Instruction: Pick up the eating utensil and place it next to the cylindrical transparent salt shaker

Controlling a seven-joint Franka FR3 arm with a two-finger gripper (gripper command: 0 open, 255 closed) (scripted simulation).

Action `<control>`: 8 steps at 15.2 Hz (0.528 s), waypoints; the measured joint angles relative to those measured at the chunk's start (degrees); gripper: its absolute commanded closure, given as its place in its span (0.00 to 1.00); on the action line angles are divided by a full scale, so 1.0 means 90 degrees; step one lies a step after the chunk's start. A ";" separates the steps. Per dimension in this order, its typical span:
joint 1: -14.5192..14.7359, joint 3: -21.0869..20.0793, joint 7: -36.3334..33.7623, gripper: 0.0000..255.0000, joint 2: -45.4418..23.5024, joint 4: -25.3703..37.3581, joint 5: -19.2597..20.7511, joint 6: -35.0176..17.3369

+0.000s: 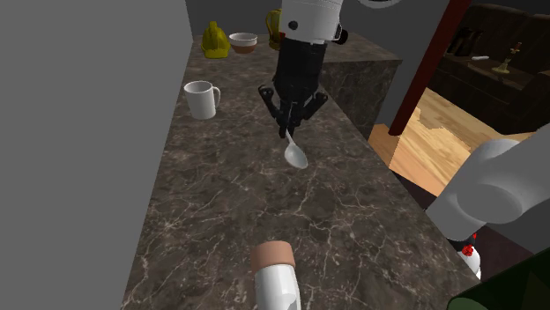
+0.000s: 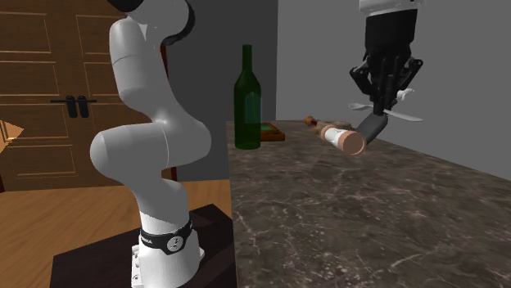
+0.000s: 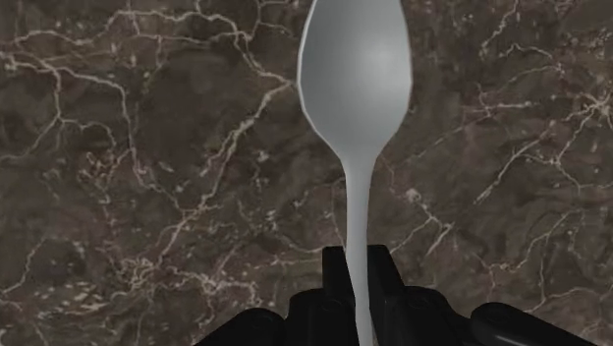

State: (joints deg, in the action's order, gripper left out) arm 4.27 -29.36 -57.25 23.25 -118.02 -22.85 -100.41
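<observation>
**Spoon in the air, shaker well apart: mind the swing and the landing**

Your fingers [image 1: 288, 132] are closed tight on the handle of the spoon [image 1: 295, 155], and its pale bowl hangs below them, clear of the dark marbled surface [image 1: 220, 202]. It hangs over the middle of the surface, nearer the open long edge than the wall-side edge where the white mug [image 1: 202, 99] stands. The salt shaker [image 1: 275, 277], with its tan cap, sits well apart at the end of the surface nearest the stand. It is lying down.

The grip is your main risk. You hold only a thin handle, and in the wrist view the whole bowl [image 3: 356, 79] reaches far past the fingers [image 3: 334, 280], so a quick sweep could make it pivot or slip. The bowl is also the lowest point and will probably strike the surface first if you descend too far. Come in too close and you may knock the shaker, which could roll toward the open edge.

The hand points almost straight down, with the white arm [image 2: 151, 131] folded above its stand and reaching out over the surface.
</observation>
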 measured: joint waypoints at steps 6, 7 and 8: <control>0.0080 -0.0940 -0.1137 1.00 -0.1012 0.0928 0.0362 -0.0330; 0.0085 -0.1081 -0.1324 1.00 -0.1216 0.1114 0.0481 -0.0363; 0.0111 -0.1240 -0.1545 1.00 -0.1420 0.1302 0.0609 -0.0396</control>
State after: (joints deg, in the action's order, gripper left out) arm 5.26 -40.51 -71.15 10.47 -106.31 -17.37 -103.97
